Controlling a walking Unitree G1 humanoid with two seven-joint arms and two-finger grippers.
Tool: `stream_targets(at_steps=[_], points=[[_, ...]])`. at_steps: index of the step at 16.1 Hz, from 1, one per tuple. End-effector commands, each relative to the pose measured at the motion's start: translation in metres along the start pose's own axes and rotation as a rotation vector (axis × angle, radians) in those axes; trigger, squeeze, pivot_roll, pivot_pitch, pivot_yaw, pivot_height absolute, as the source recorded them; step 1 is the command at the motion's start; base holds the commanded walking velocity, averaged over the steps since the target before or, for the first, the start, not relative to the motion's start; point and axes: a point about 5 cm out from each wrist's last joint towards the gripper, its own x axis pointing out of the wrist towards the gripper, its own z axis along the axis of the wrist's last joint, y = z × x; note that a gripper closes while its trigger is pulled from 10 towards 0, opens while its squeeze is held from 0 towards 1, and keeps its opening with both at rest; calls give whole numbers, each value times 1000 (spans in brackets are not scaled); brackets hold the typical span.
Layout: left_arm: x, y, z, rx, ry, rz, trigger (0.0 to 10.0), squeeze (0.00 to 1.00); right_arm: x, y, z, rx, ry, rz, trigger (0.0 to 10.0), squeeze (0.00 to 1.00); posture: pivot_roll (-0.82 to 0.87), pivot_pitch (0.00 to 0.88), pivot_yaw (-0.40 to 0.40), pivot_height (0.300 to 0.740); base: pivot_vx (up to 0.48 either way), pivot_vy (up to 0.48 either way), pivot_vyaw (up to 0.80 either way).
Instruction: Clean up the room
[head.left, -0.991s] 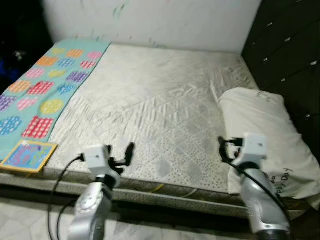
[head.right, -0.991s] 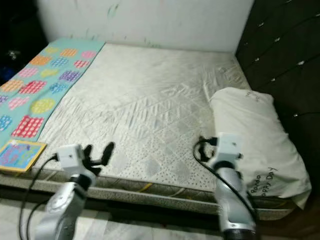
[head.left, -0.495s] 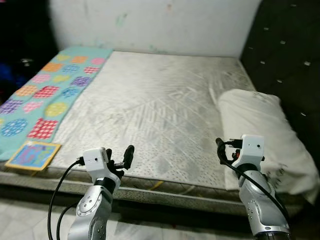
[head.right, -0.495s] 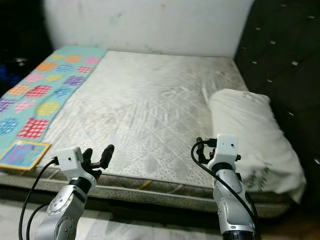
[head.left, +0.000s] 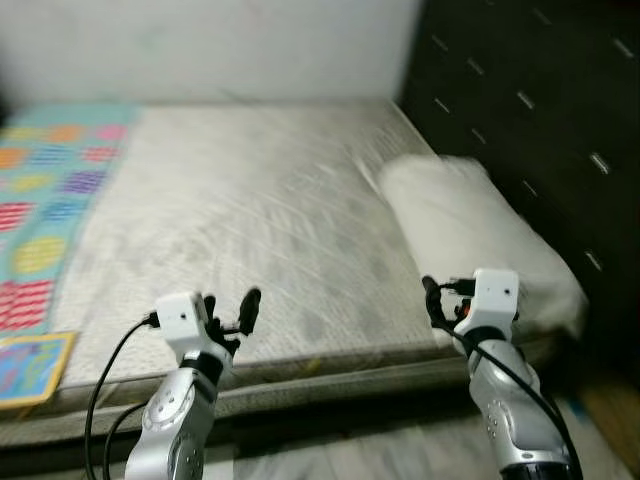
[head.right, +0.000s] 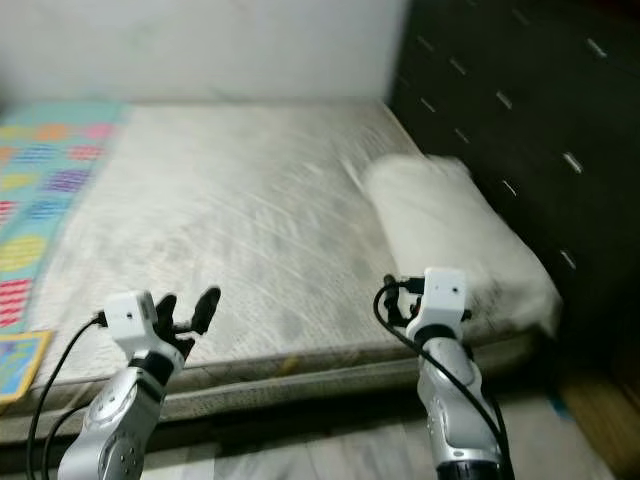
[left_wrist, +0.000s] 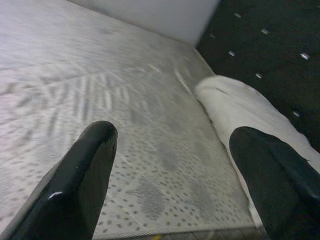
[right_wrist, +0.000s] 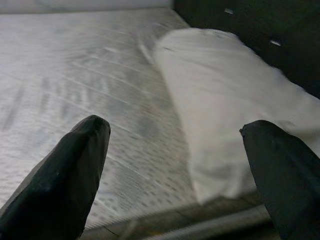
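Swung rightward since before, arms and camera together. Left pincer (head.left: 232, 311) and right pincer (head.right: 392, 300) raised over bed's (head.left: 250, 210) near edge, both spread, holding nothing. Pillow (head.left: 470, 235) along bed's right edge.

A bare, pale quilted mattress (head.left: 240, 210) is filling the room's middle, lying flat against the white wall. A plump white pillow (head.left: 470, 235) is lying lengthwise along its right edge, beside the dark tufted headboard. A colourful patterned mat (head.left: 50, 200) is covering the mattress's left strip, with a picture book (head.left: 25, 365) resting at its near corner
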Motion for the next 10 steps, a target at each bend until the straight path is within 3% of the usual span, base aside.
stream_targets(at_steps=[1,5,10], points=[[1,-6,1,-1,-7,-19,10000,0,0,-6,0,-6,5,-15,10000,0,-102,0,-14,740,0,0,-538],[0,-12,4,-30,-35,-79,10000,0,0,-6,-1,-11,9,-14,10000,0,-105,0,-13,740,0,0,-372],[-1,-13,4,-48,-37,-100,10000,0,-1,-1,-1,-20,9,31,10000,0,-104,0,-14,740,444,0,0]])
